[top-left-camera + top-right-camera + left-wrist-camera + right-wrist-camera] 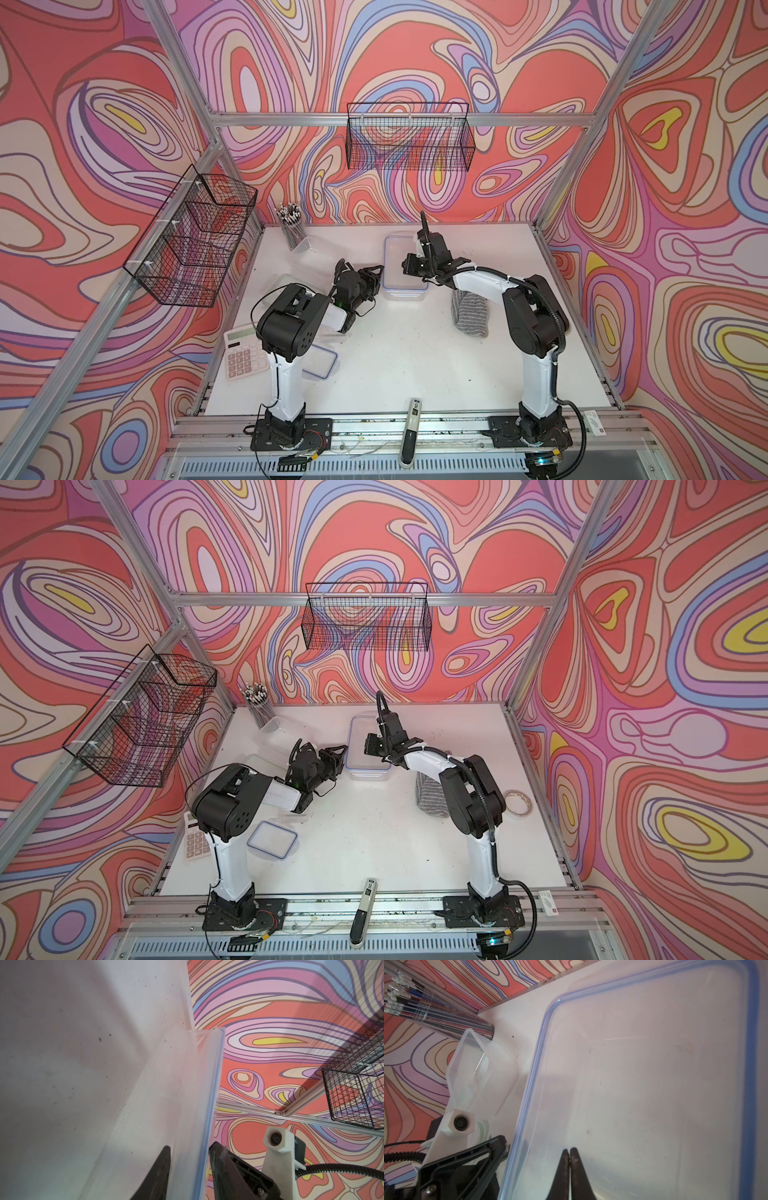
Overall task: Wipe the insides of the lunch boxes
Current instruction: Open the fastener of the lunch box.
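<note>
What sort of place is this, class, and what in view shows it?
Probably a robot lab cell, not a kitchen: a left arm and right arm mounted before a white table, aluminium framing around it, printed swirl backdrop walls.
</note>
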